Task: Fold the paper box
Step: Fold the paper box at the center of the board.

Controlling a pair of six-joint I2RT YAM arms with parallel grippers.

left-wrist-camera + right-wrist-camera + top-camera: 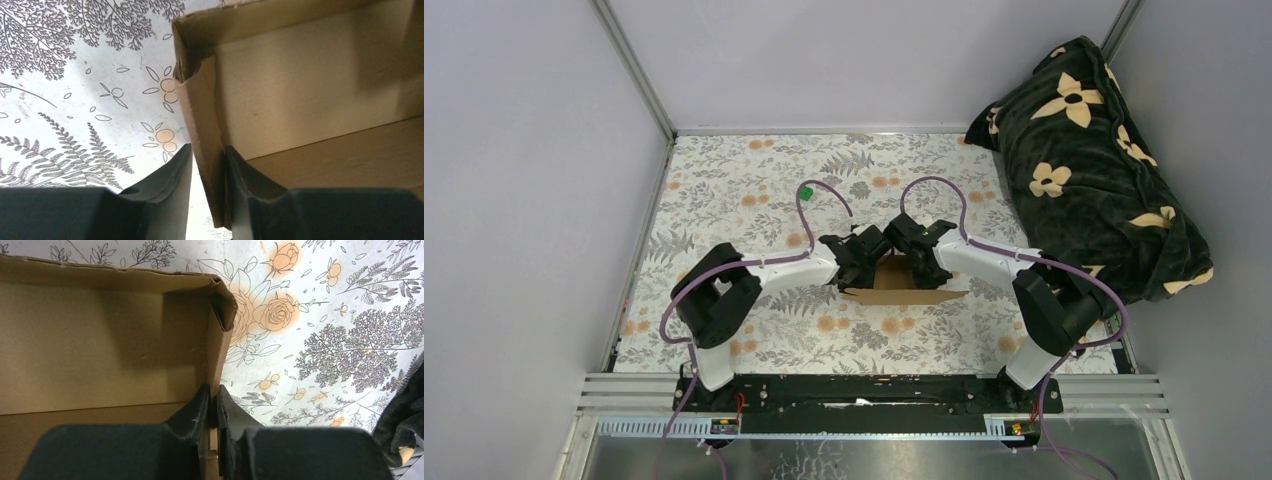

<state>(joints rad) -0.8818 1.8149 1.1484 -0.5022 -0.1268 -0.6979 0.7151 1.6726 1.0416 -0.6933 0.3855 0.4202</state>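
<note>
Surface (754,180), floral-printed | plain brown cardboard paper box (902,280) mid-surface between arms, half-formed: back and side walls upright, near panel standing upright, closing left | left gripper (207,150) narrowly parted astride left wall, clamping unclear | right gripper (214,390) pinched on right wall | tiny green cube (805,191) apart.
</note>
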